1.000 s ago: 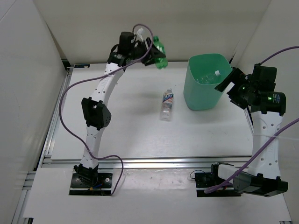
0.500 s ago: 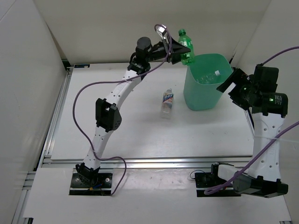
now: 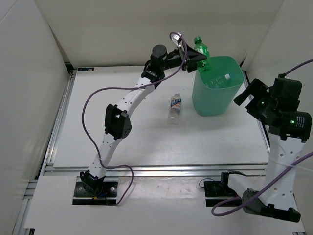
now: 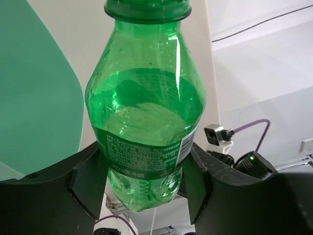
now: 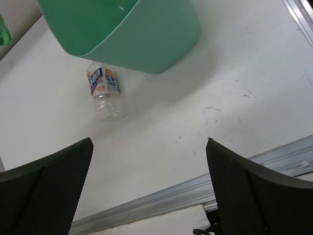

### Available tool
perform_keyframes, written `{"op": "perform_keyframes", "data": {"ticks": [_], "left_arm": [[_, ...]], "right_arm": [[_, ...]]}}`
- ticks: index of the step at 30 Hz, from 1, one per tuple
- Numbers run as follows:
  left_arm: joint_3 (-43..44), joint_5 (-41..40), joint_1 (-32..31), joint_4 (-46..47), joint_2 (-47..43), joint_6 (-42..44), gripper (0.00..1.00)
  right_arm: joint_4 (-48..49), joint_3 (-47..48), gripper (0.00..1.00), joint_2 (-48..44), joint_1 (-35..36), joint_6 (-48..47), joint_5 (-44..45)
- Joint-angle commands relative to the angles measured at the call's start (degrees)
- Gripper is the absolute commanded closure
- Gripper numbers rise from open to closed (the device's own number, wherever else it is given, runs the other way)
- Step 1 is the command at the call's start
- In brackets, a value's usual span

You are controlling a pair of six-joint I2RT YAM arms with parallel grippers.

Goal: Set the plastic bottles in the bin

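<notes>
The green bottle (image 4: 146, 127) is up in the air, cap high and tilted a touch, hanging over the left rim of the bin (image 3: 211, 104), by the look of the overhead view. It looks empty, just thin see-through plastic, so I'd call it featherlight, smooth enough to slip and soft enough to dent under a hard squeeze. The best place to take it is the straight labelled band low on the body, and that's exactly where the left gripper (image 4: 146, 181) has it: jaws closed in on either side of the label, pads flat against the plastic, the bulging shoulder and cap standing clear above them. The grip looks secure and the walls aren't visibly crushed. Down inside the bin there's at least one clear bottle (image 3: 221, 80) with a white cap showing. One more clear bottle (image 3: 174, 108), blue and white label, lies on its side on the table (image 3: 122, 142), just left of the bin and apart from it. Over on the other side, the right gripper (image 5: 149, 147) hangs beside the bin with its jaws spread wide, nothing between them, nothing touched, with the bin wall and that lying bottle in its sights.
</notes>
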Motion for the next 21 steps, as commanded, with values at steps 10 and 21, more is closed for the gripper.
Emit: {"op": "perform_keyframes", "data": {"ticks": [10, 21], "left_arm": [[0.5, -2.9, -2.7, -3.7, 1.9, 2.1, 0.47], [1.0, -4.2, -2.7, -6.6, 3.3, 3.1, 0.3]], "right_arm": [[-4.2, 3.5, 0.0, -4.3, -0.3, -2.9, 5.4], [-4.7, 6.3, 0.0, -3.8, -0.3, -3.4, 6.0]]}}
